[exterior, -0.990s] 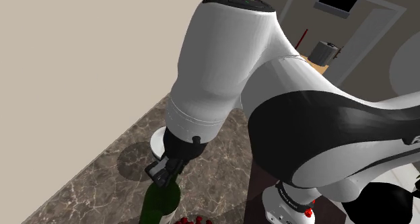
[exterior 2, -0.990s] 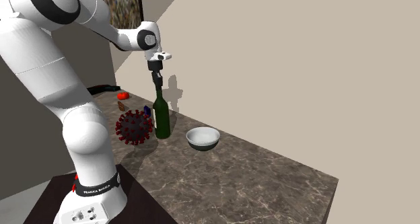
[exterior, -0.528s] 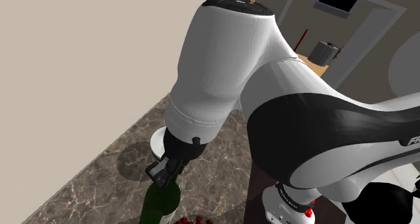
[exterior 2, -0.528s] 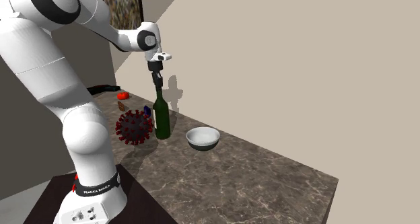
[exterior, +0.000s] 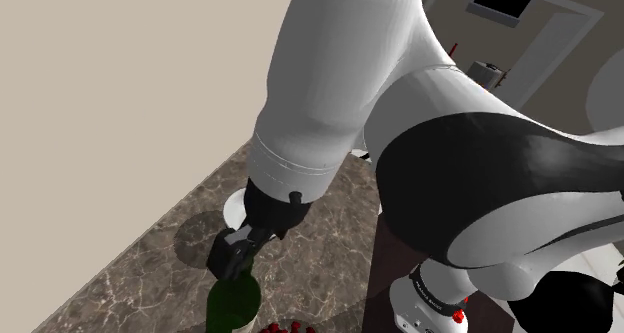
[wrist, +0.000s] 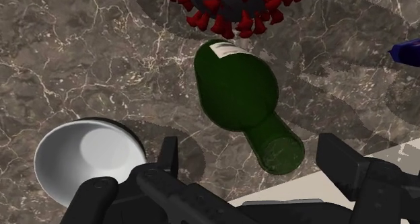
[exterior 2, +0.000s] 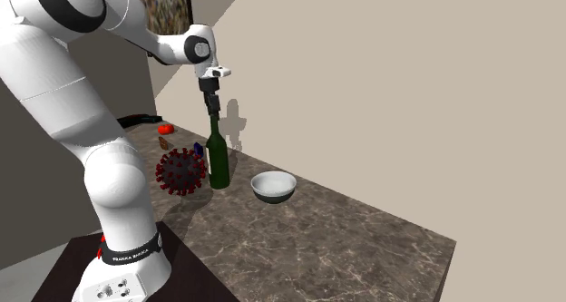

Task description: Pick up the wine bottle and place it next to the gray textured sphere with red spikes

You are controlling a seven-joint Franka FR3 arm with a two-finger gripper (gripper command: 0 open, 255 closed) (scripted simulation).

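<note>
A dark green wine bottle point(exterior 2: 216, 155) stands upright on the marble counter point(exterior 2: 345, 237), close beside the dark sphere with red spikes point(exterior 2: 180, 171). My gripper point(exterior 2: 212, 110) hovers right at the bottle's top, open. In the wrist view the two black fingers point(wrist: 168, 152) stand wide apart on either side of the bottle's mouth, and neither touches the bottle point(wrist: 237, 88). The spiked sphere point(wrist: 235, 4) lies just past the bottle's base. In the shoulder view the gripper point(exterior: 230, 263) sits over the green bottle point(exterior: 235, 303), and the arm hides most of the counter.
A white bowl point(exterior 2: 273, 186) sits on the counter to the second exterior view's right of the bottle; the bowl point(wrist: 87, 155) is also beside the gripper. A small red thing point(exterior 2: 165, 128) and a blue thing point(exterior 2: 198, 149) lie behind the sphere. A beige wall backs the counter.
The gripper has let go of the bottle's neck: its fingers have spread apart and it has risen a little. The bottle stays standing beside the spiked sphere.
</note>
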